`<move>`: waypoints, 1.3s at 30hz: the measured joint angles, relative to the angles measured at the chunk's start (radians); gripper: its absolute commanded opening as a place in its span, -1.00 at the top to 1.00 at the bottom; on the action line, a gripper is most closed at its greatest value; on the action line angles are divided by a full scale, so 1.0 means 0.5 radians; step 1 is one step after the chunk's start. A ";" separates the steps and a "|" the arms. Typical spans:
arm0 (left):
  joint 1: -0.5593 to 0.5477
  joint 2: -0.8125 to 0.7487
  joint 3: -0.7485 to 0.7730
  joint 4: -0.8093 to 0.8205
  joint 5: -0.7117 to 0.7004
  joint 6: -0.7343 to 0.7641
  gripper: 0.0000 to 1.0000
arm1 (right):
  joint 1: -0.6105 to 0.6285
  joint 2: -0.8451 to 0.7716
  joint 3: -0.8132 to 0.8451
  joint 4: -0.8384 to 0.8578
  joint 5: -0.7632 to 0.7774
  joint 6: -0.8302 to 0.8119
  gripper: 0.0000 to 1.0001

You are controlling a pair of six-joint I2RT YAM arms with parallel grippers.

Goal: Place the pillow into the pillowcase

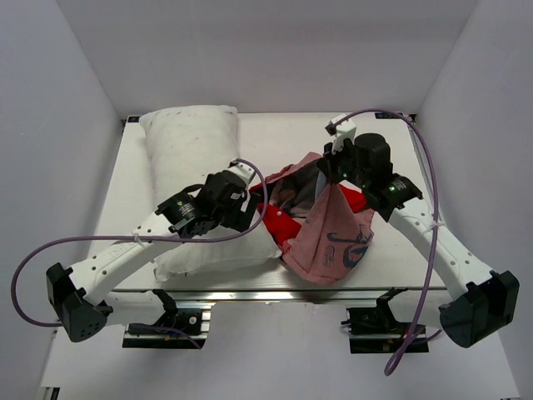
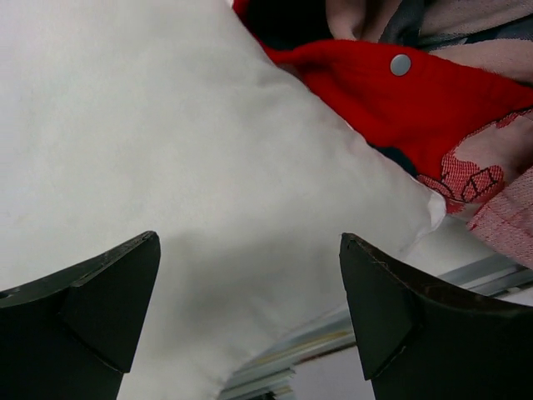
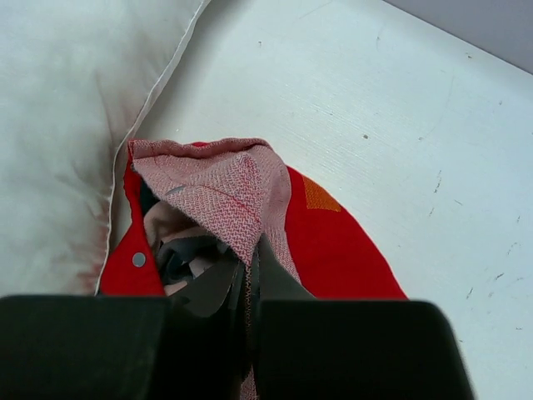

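The white pillow [image 1: 187,154] lies along the left half of the table, its near corner close to the front edge. It fills most of the left wrist view [image 2: 150,150]. My left gripper [image 1: 250,212] [image 2: 250,292] is open just above the pillow's near right part, empty. The red-orange pillowcase [image 1: 329,229] is bunched at the table's middle, its faded pink reverse showing. My right gripper [image 1: 333,175] [image 3: 250,275] is shut on a pink fold of the pillowcase [image 3: 233,187] and holds it lifted. The pillowcase's red edge with a snap [image 2: 400,64] lies against the pillow's right side.
The white table [image 1: 275,133] has a metal front rail [image 1: 291,292]. White walls enclose the back and sides. Purple cables loop from both arms. Bare tabletop shows to the right of the pillowcase [image 3: 400,125].
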 measured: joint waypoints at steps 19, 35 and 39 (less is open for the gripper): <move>0.003 0.193 -0.399 0.287 -0.142 0.709 0.69 | -0.149 -0.143 -0.100 -0.095 -0.146 0.071 1.00; 0.580 0.419 0.616 0.029 0.300 0.288 1.00 | -0.434 -0.209 -0.146 -0.097 -0.154 0.090 1.00; 0.585 0.419 0.960 0.004 0.489 0.145 1.00 | -0.496 -0.175 -0.067 -0.085 -0.163 0.113 1.00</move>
